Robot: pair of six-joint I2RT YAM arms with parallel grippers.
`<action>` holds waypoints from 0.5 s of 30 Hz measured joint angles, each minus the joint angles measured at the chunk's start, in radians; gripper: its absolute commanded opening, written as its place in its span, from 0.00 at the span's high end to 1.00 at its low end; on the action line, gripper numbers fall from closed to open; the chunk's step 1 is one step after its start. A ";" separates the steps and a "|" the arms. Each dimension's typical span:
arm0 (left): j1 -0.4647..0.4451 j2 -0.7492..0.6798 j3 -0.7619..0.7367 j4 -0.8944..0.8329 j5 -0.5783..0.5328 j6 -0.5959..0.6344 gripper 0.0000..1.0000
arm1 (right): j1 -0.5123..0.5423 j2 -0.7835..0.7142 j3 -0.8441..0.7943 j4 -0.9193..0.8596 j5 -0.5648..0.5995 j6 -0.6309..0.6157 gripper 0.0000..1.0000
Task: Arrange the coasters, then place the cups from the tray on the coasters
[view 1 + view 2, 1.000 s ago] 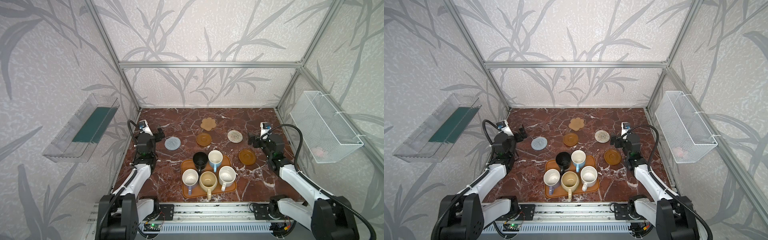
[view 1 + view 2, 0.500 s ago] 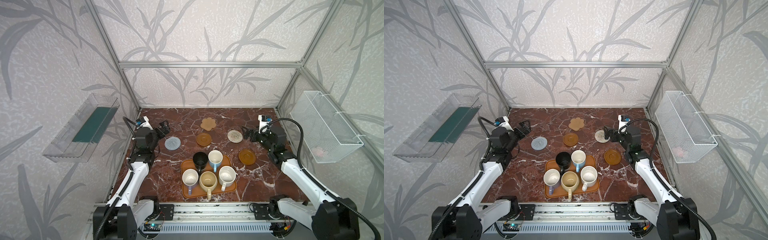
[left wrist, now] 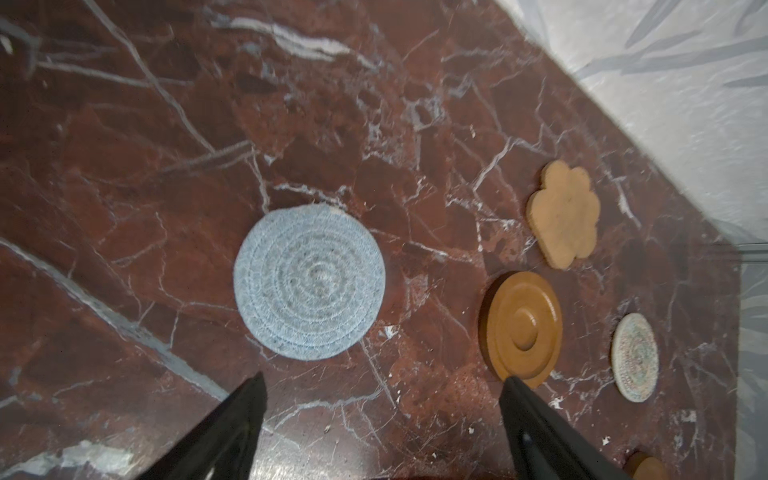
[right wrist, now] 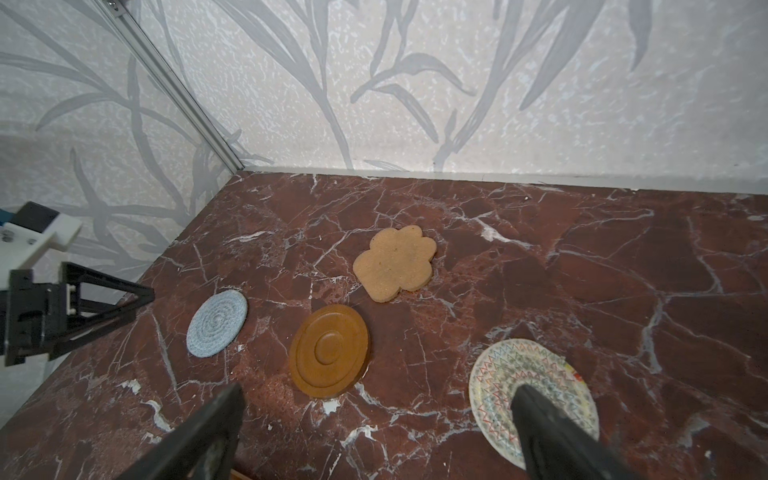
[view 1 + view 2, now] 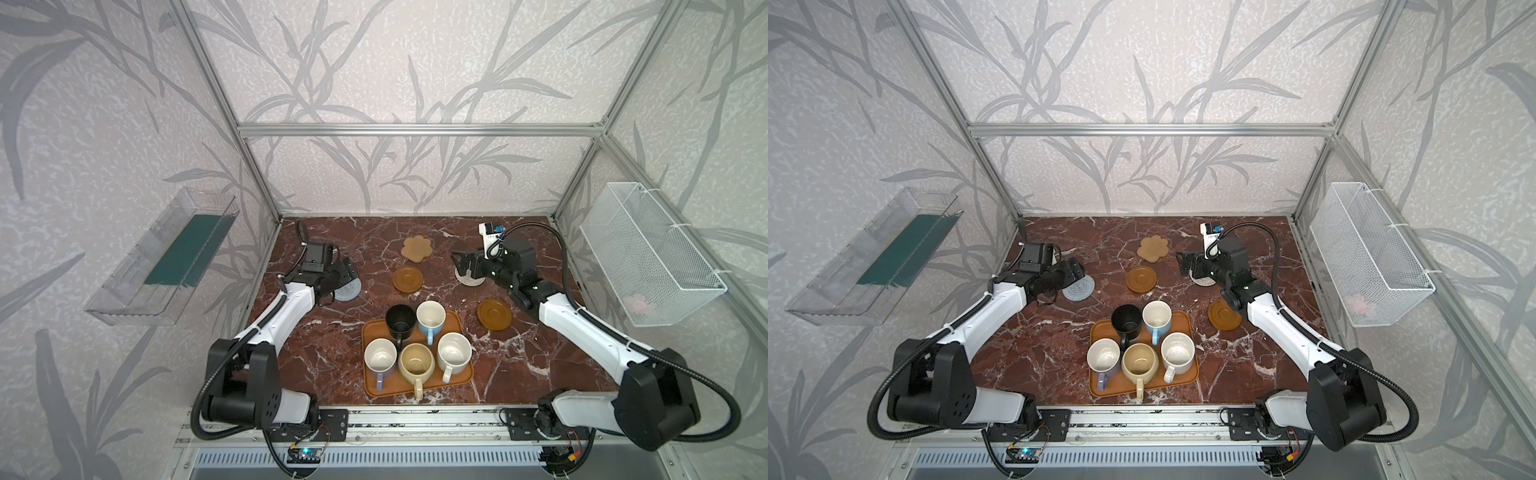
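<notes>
Half-hidden mats
In both top views the left gripper covers part of the grey mat, the right gripper part of the cream mat; a brown disc is cut off (left wrist view, slightly blurred).

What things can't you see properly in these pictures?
- Cream woven coaster: in both top views the right gripper covers most of it.
- Grey woven coaster: in both top views the left gripper hides one side.
- Brown shape: in the left wrist view the picture's edge cuts it off; cannot tell what it is.
- Pink thing in the wire basket: in both top views, too blurred behind the mesh to name.
</notes>
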 measured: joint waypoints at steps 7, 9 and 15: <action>-0.001 0.180 0.086 -0.037 0.001 0.009 0.22 | 0.013 0.066 0.030 -0.013 -0.018 0.035 0.00; -0.002 0.216 0.103 -0.046 -0.002 0.011 0.24 | 0.015 0.078 0.039 -0.018 -0.021 0.041 0.00; -0.012 0.333 0.165 -0.063 -0.010 0.016 0.32 | 0.018 0.106 0.063 -0.027 -0.038 0.056 0.00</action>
